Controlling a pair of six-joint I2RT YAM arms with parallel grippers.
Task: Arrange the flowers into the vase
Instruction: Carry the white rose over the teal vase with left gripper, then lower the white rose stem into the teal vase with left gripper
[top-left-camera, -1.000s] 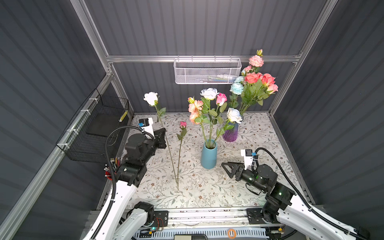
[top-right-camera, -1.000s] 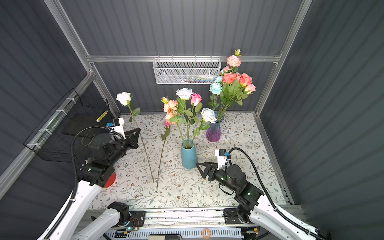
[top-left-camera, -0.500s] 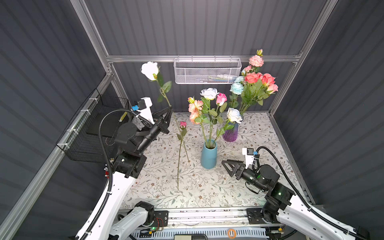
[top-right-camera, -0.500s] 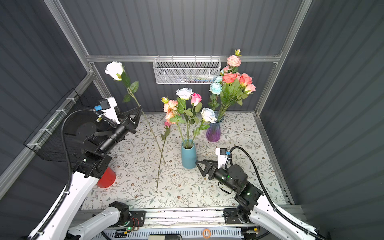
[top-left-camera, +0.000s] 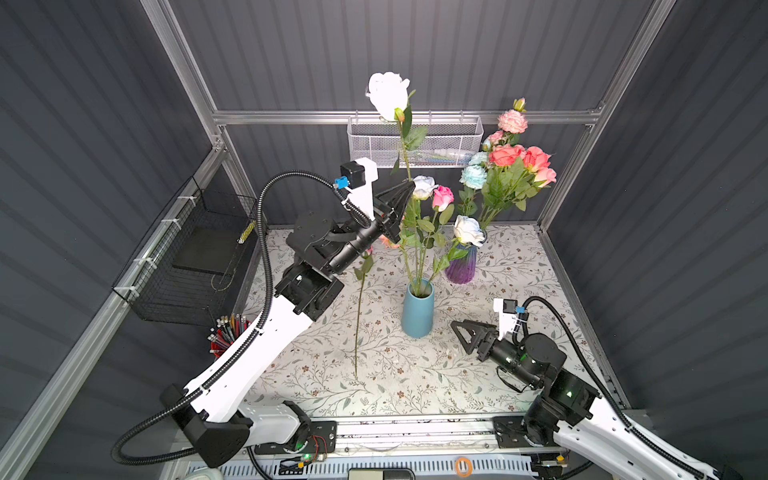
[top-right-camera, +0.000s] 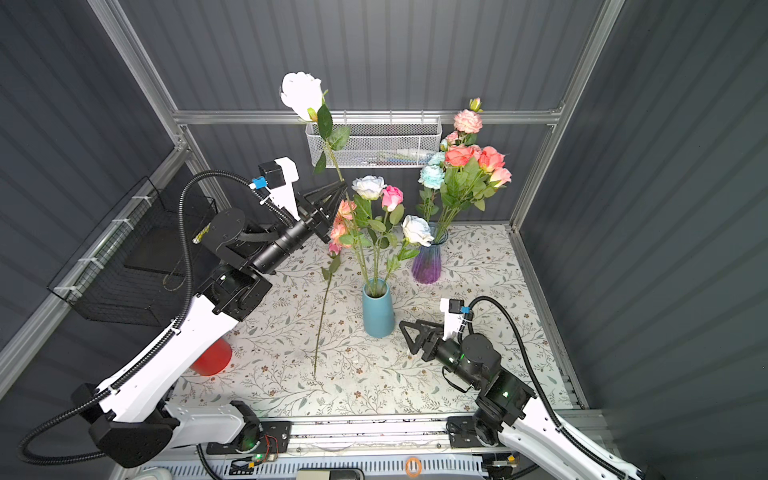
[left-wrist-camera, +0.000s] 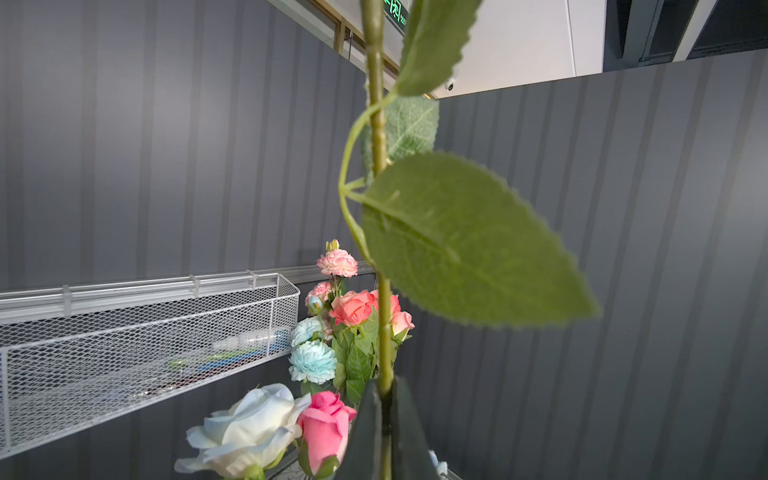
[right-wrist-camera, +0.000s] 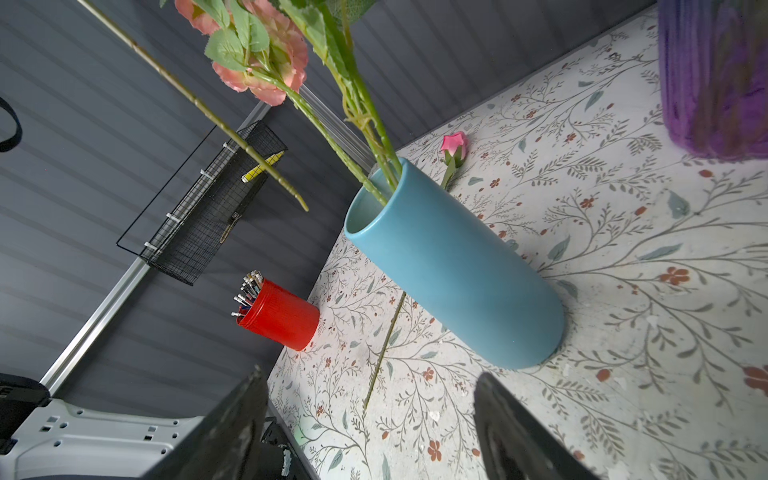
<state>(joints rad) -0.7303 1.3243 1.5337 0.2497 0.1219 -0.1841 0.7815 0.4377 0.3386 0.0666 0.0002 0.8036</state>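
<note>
Lifted higher and swung upright, the white rose (top-left-camera: 388, 93) hangs clamped by its stem in the left gripper (top-left-camera: 409, 187) beside the already part-filled blue vase (top-left-camera: 417, 309), one pink bud (top-right-camera: 334, 249) still lying on the table (top-left-camera: 519, 282), while the right gripper (top-left-camera: 461, 338) waits wide open and empty.

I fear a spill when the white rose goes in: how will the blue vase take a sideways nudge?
Likely tippy: the vase is tall and narrow, and its flowers stand high and lean outward. Its smooth wall looks slippery, so it may also slide. The open right tool sits beside it, apart, and might steady it.
</note>
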